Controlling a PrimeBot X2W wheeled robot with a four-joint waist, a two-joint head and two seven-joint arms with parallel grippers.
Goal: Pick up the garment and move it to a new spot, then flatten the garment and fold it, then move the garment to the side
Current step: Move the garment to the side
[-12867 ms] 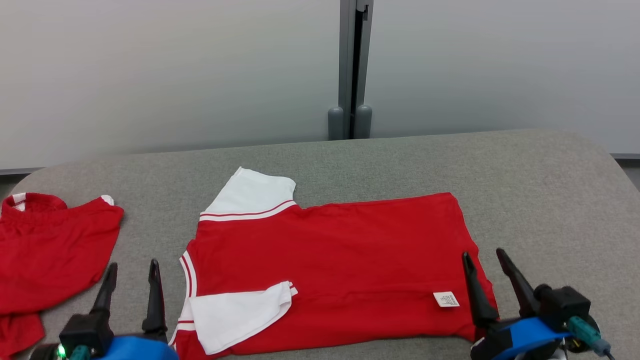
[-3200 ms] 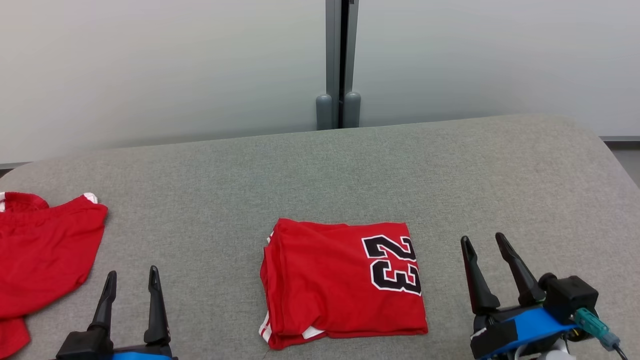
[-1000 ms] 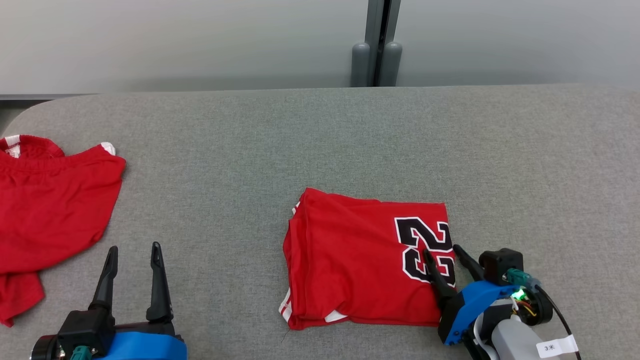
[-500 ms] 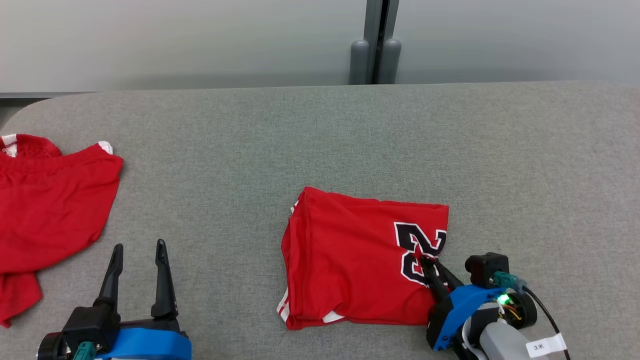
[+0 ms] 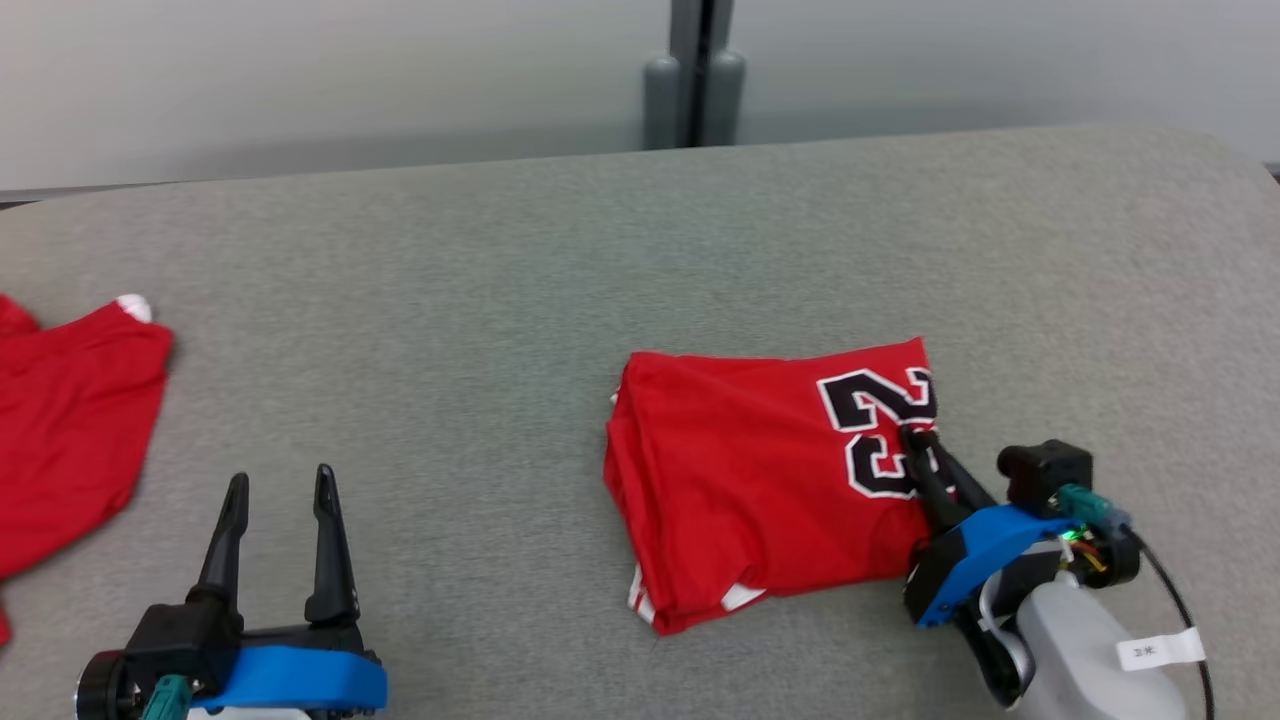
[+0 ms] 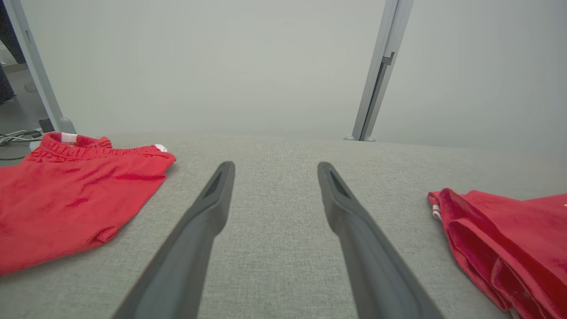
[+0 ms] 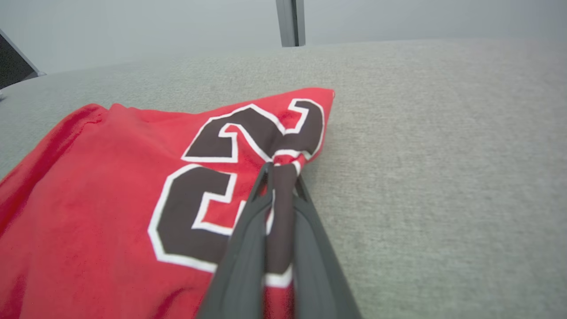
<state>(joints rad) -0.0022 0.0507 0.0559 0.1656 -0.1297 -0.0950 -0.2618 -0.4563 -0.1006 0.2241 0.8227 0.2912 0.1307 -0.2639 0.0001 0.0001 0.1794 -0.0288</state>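
The garment [image 5: 760,480] is a red jersey folded into a rectangle, with a black number edged in white on its right end; it lies on the grey table right of centre. My right gripper [image 5: 918,440] is shut on its right edge, pinching a fold of the printed cloth between the fingers [image 7: 248,230]. The garment [image 7: 110,195] bunches up toward that pinch in the right wrist view. At the lower left my left gripper [image 5: 280,490] stands open above bare table, well left of the garment [image 6: 509,239]. Its fingers [image 6: 208,221] hold nothing.
Another red garment [image 5: 60,430] with a white-trimmed waistband lies at the table's left edge, also seen as red cloth [image 6: 71,190] in the left wrist view. The grey table [image 5: 500,300] runs back to a pale wall with a grey post [image 5: 695,70].
My right gripper has shut on the garment's right edge and drawn it right and away; the folded garment has turned slightly. The head camera has shifted. My left gripper stays open.
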